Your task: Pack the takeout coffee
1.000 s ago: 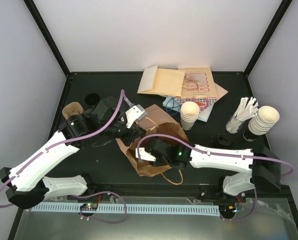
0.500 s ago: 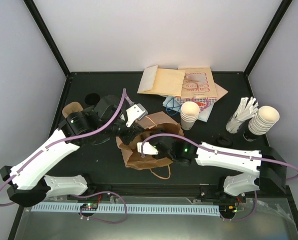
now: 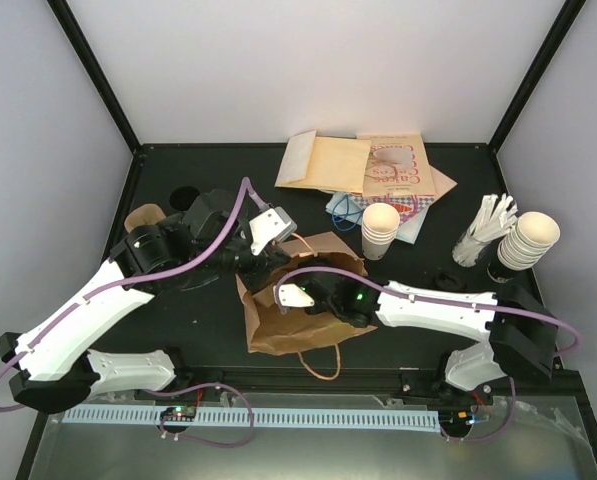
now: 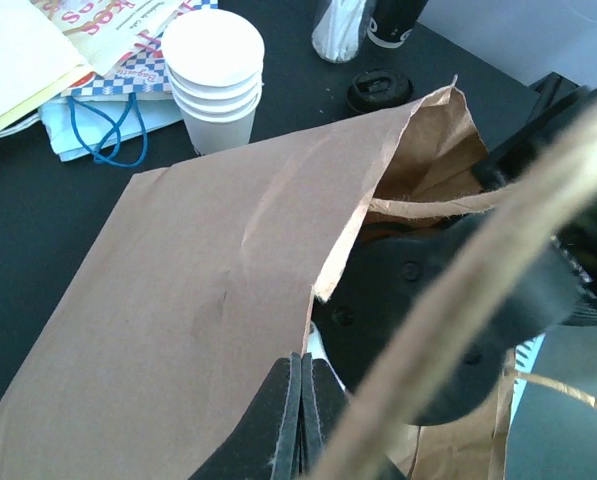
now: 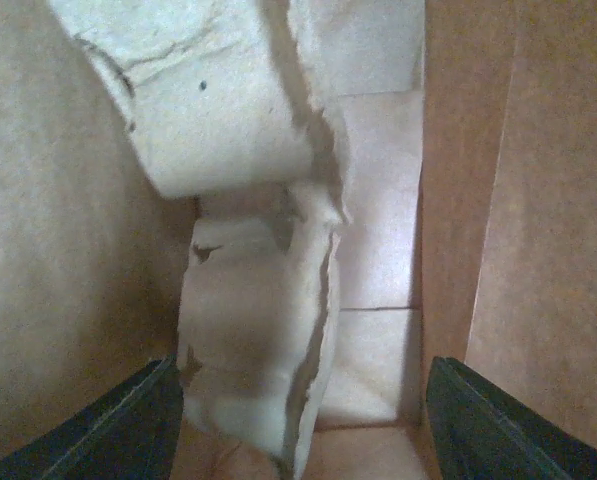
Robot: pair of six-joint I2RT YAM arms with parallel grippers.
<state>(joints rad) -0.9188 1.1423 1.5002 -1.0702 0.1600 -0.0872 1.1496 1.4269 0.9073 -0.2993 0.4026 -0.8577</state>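
On the dark desk (image 3: 203, 320), the left fingers (image 4: 283, 425) are pinched tight on the mouth edge of a brown paper bag (image 3: 288, 325) standing upright; the right fingers (image 5: 128, 430) reach inside the bag, spread wide with nothing gripped between them. Just beyond them, deep in the bag, lies a pale, creased, rounded shape, seemingly a molded-pulp cup (image 5: 208, 110) carrier; the view is too close to be sure.

left arm (image 3: 73, 325): white shell, black joints | right arm (image 3: 448, 312): same | cables (image 3: 245, 198): purple | left end effector (image 4: 300, 415): black
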